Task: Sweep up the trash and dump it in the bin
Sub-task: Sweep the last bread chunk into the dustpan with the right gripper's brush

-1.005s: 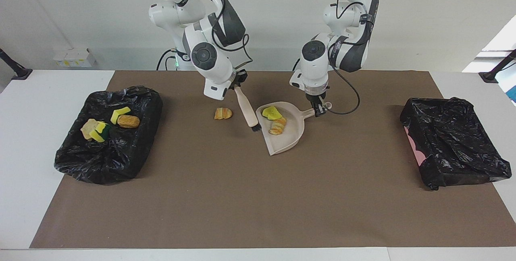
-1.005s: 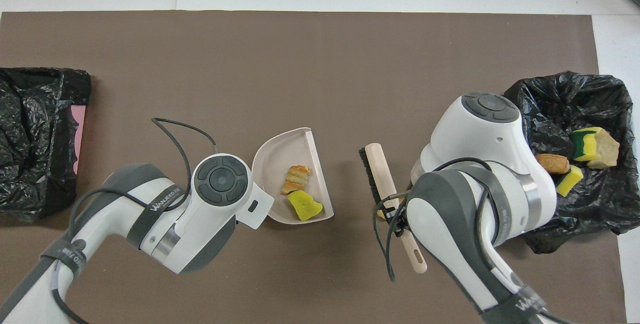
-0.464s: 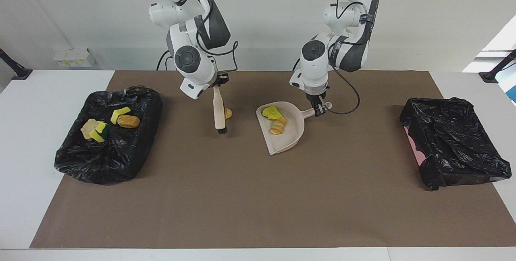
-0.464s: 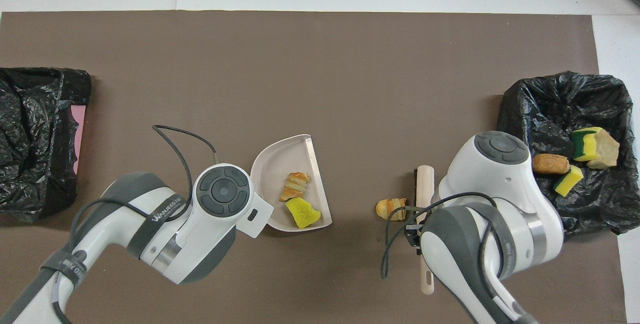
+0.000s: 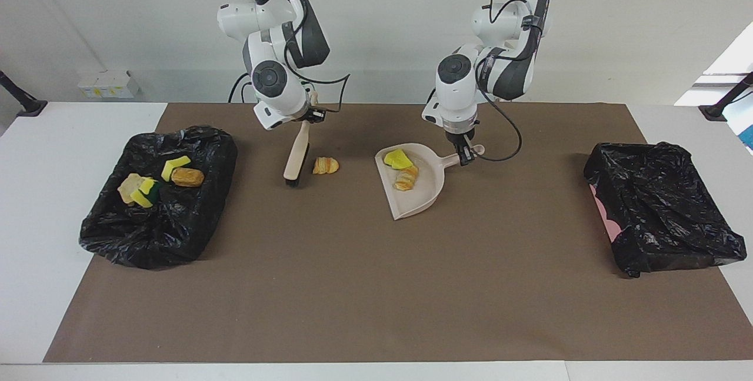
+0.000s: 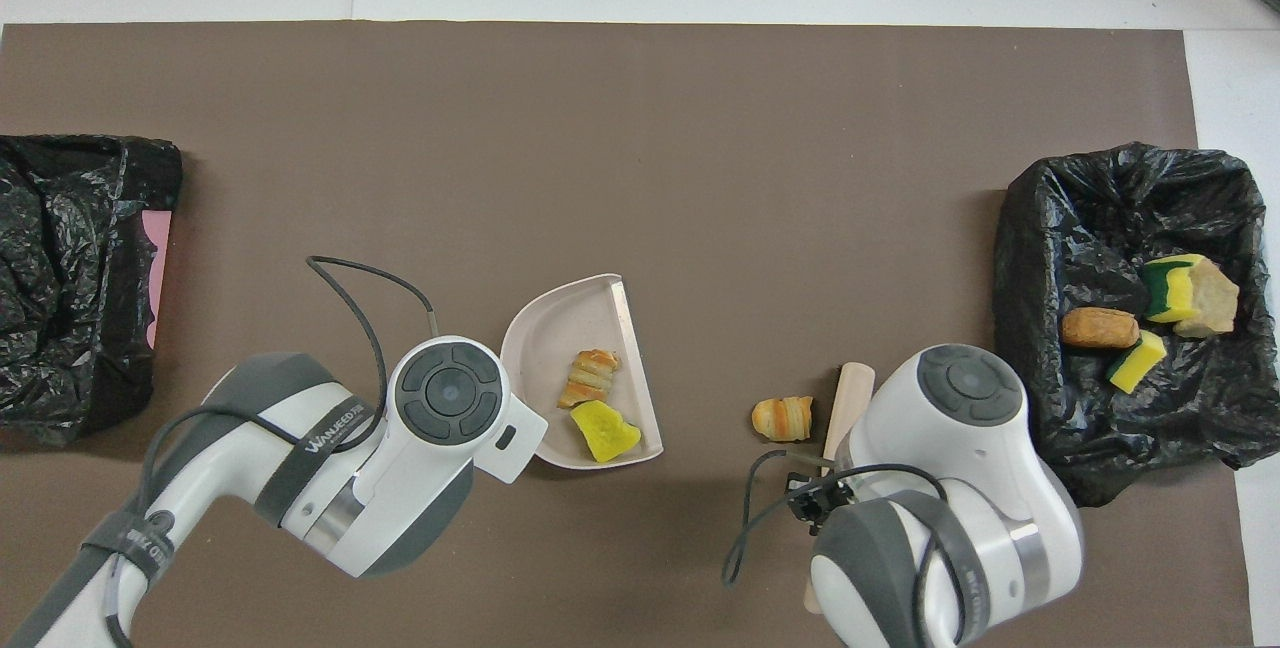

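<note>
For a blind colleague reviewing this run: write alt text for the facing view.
The right gripper holds a brush beside a loose bread-like lump on the brown mat, while the left gripper holds a beige dustpan carrying two lumps. A black-lined bin at the right arm's end holds more trash; another bin sits at the left arm's end.

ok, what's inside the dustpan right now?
The dustpan holds two pieces of trash: a yellow sponge piece and a tan bread-like chunk beside it. In the overhead view the left arm covers the handle end; the facing view shows nothing else inside.
</note>
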Tool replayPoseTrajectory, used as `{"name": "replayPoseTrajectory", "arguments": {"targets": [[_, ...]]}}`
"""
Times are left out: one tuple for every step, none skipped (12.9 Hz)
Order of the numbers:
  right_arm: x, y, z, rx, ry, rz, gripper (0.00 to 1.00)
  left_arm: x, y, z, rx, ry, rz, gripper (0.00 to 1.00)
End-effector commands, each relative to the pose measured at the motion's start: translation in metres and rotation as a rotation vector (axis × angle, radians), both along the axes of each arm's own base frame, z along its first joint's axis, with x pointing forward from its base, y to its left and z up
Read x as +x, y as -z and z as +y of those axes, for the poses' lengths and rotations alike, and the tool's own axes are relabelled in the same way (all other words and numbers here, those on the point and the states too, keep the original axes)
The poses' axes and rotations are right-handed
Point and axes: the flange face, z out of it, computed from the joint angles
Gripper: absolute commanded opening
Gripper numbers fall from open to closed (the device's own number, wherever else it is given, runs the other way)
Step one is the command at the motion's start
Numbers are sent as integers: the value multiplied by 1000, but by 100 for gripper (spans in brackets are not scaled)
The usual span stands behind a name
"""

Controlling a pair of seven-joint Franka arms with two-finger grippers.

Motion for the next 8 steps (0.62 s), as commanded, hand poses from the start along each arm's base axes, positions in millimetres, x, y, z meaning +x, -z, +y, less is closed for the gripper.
{"name": "replayPoseTrajectory", "arguments": {"targets": [[-7, 2, 30, 12, -12, -40, 0, -9, -1, 4, -2, 16, -5, 0], [-3, -1, 40, 22, -30, -50, 0, -9, -1, 4, -2, 16, -5, 0], [7, -6, 49, 33, -39, -62, 0, -9, -1, 4, -2, 16, -5, 0], [14, -9, 63, 46, -76, -57, 0, -8, 0, 6, -2, 15, -3, 0], [12, -3, 87, 65, -151, -50, 0, -7, 0, 7, -2, 15, -2, 0], [12, 4, 114, 80, -186, -51, 0, -6, 0, 8, -1, 29, 4, 0], [20, 7, 134, 107, -183, -44, 0, -6, 0, 9, -2, 55, 9, 0], [27, 6, 147, 130, -197, -50, 0, -5, 0, 11, -2, 53, 10, 0]]}}
